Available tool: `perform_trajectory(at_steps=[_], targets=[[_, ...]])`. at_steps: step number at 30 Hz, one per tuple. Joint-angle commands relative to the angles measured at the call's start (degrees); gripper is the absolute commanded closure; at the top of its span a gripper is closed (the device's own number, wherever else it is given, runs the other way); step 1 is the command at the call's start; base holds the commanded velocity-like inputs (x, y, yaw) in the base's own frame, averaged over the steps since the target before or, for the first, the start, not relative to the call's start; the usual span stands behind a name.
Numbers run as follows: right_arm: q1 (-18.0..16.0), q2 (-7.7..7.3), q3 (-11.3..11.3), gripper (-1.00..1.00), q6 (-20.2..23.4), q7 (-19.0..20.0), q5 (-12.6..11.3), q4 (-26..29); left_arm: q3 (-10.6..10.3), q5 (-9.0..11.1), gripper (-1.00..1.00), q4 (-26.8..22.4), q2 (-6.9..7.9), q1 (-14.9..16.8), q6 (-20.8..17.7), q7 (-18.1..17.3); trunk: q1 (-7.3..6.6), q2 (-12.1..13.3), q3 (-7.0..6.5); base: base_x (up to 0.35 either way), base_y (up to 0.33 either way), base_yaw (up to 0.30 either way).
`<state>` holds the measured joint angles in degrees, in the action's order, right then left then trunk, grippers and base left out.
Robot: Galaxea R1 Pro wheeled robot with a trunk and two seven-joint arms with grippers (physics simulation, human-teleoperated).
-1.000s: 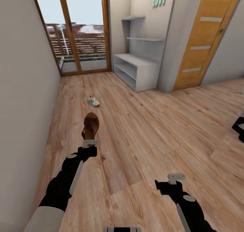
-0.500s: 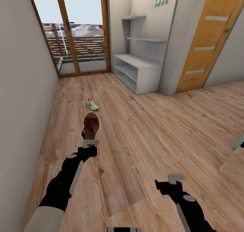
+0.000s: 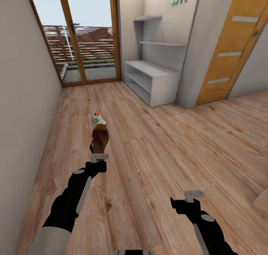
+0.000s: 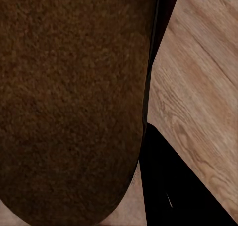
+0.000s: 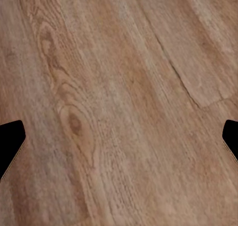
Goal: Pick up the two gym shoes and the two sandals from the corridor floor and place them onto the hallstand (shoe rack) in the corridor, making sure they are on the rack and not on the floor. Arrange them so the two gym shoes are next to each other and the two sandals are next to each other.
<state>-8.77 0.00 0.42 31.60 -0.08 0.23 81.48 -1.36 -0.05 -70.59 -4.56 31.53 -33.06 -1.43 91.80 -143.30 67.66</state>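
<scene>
My left gripper point(image 3: 99, 157) is shut on the heel end of a dark brown sandal point(image 3: 99, 139), held up above the corridor floor point(image 3: 167, 143) with its toe pointing away from me. The left wrist view shows the sandal's brown sole point(image 4: 69, 102) close up, with floor planks point(image 4: 198, 87) beside it. One gym shoe point(image 3: 98, 118), white with green stripes, lies on the floor just beyond the sandal's toe. The pale grey hallstand point(image 3: 147, 68) stands against the far right wall, its shelves bare. My right gripper point(image 3: 193, 195) hangs open over bare planks point(image 5: 119, 107), holding nothing.
A wood-framed glass door point(image 3: 74, 35) closes the corridor's far end. A plain wall point(image 3: 22, 98) runs close along the left. Right of the hallstand stand a grey wall corner point(image 3: 190, 61) and an orange wooden door point(image 3: 230, 50).
The whole view has shifted, so the camera has moved. The gym shoe now shows right behind the sandal's toe. Both arms keep their pose, the left still shut on the sandal.
</scene>
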Motion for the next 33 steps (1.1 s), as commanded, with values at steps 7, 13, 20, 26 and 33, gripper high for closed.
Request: perform_trajectory(at_steps=[7,13,20,26,33], targets=[[0.0,0.0,0.0,-1.0,0.3,0.0,0.0,0.1,0.0,-0.2,1.0,-0.1,-0.01,0.0,-0.3,-0.3,0.02,0.0,0.05,0.344,0.0,0.0],[0.0,0.0,0.0,-1.0,0.3,0.0,0.0,0.1,0.0,-0.2,1.0,-0.1,-0.01,0.0,-0.3,-0.3,0.02,0.0,0.05,0.344,0.0,0.0],[0.0,0.0,0.0,-1.0,0.3,0.0,0.0,0.1,0.0,-0.2,1.0,-0.1,-0.01,0.0,-0.3,-0.3,0.02,0.0,0.05,0.344,0.0,0.0],[0.0,0.0,0.0,-1.0,0.3,0.0,0.0,0.1,0.0,-0.2,1.0,-0.1,-0.01,0.0,-0.3,-0.3,0.02,0.0,-0.22,0.344,0.0,0.0],[0.0,0.0,0.0,-1.0,0.3,0.0,0.0,0.1,0.0,-0.2,1.0,-0.1,-0.01,0.0,-0.3,-0.3,0.02,0.0,-0.57,0.344,0.0,0.0]])
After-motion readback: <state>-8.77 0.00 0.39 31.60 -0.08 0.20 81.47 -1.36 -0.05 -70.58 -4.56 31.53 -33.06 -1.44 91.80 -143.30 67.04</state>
